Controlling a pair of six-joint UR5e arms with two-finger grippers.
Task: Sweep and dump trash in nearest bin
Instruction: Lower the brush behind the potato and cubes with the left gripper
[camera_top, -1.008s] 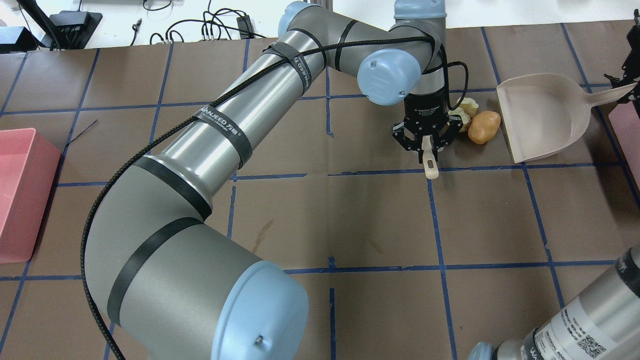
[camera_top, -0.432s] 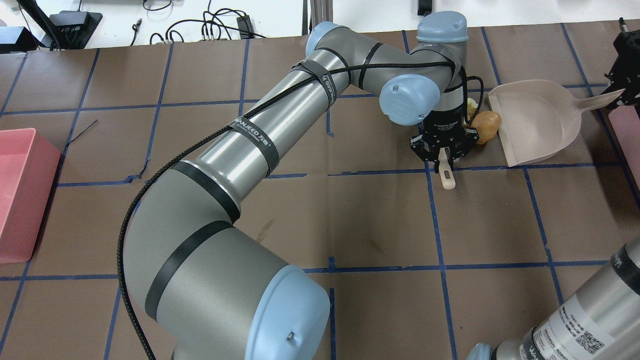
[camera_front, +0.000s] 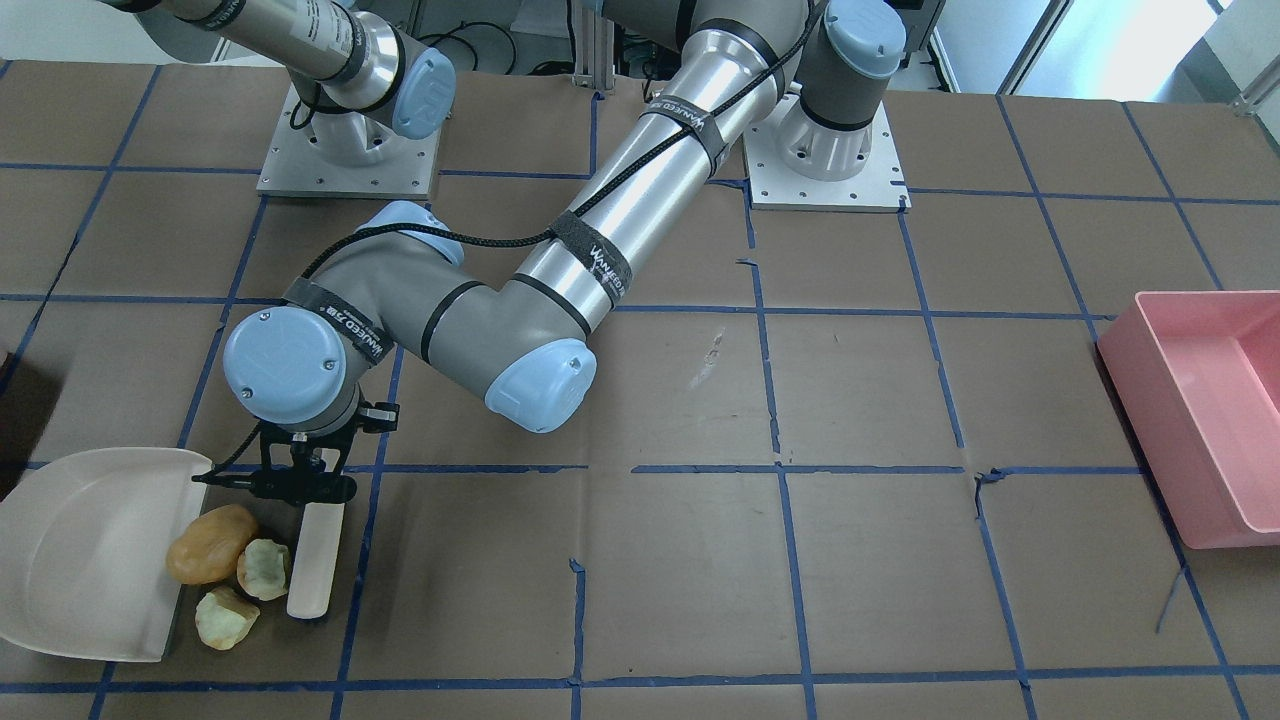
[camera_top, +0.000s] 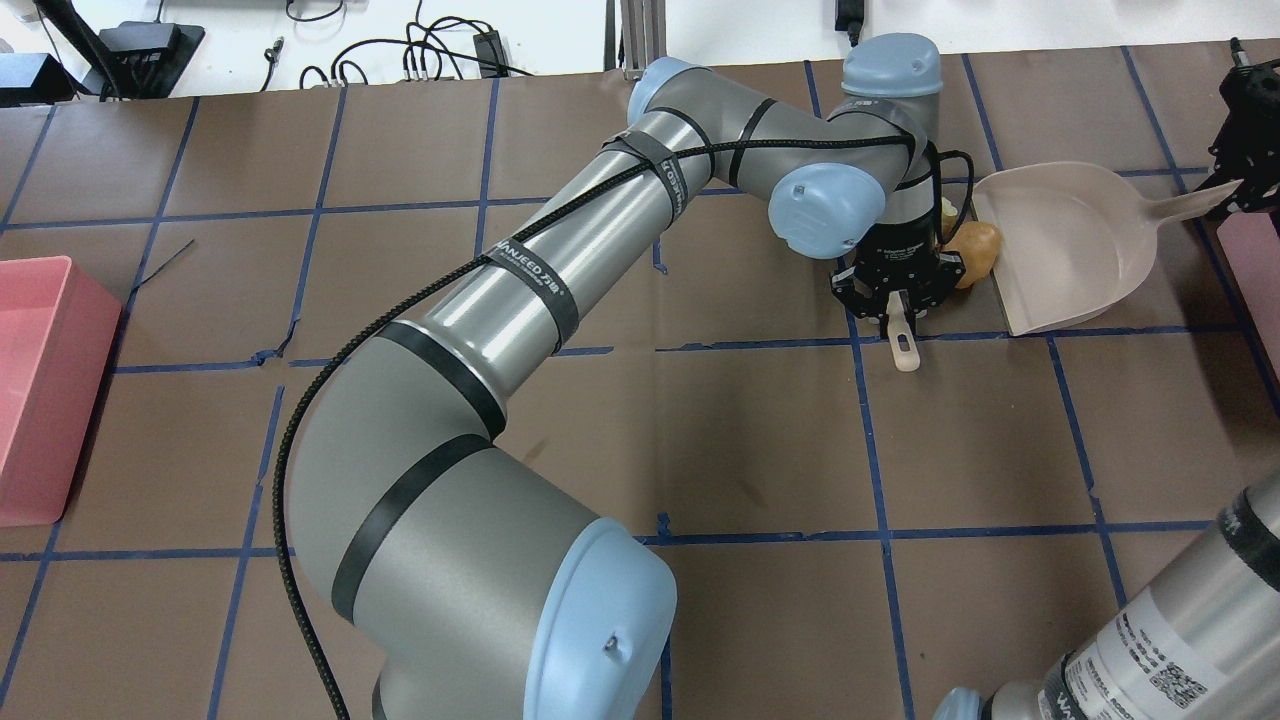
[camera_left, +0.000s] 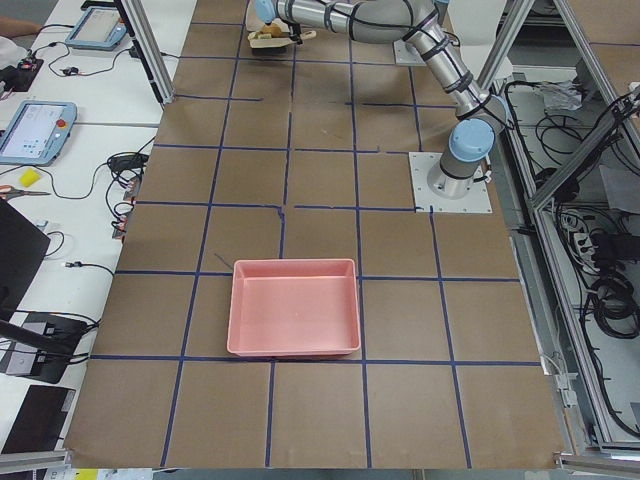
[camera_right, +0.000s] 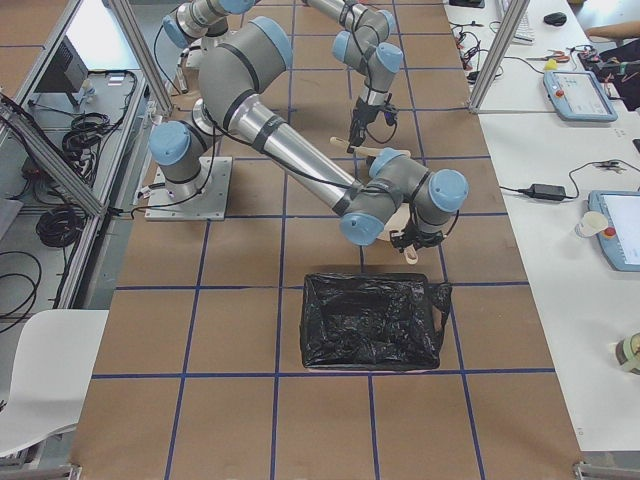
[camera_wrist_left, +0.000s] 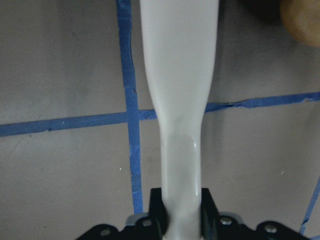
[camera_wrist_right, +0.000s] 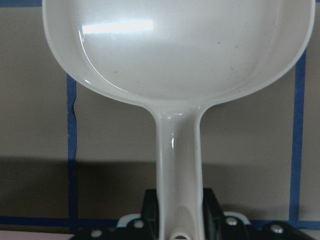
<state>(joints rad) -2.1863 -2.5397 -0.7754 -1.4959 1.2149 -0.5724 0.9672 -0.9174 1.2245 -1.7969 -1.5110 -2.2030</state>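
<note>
Mid-sweep: left claw (camera_top: 897, 305) clamps sweeper (camera_front: 312, 560), blade set behind trash (camera_front: 262, 568) to push it; three lumps lie on table (camera_front: 700, 560) at dustpan (camera_front: 80, 540) lip; right claw (camera_wrist_right: 178, 210) grips dustpan's handle, bracing it to catch.

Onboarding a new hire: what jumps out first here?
The left arm stretches across the table, its left tool clamping a cream paddle. Beside the paddle, a tan potato and two pale chunks lie at the mouth of a dustpan held by the right tool. A pink bin sits at the opposite end.
</note>
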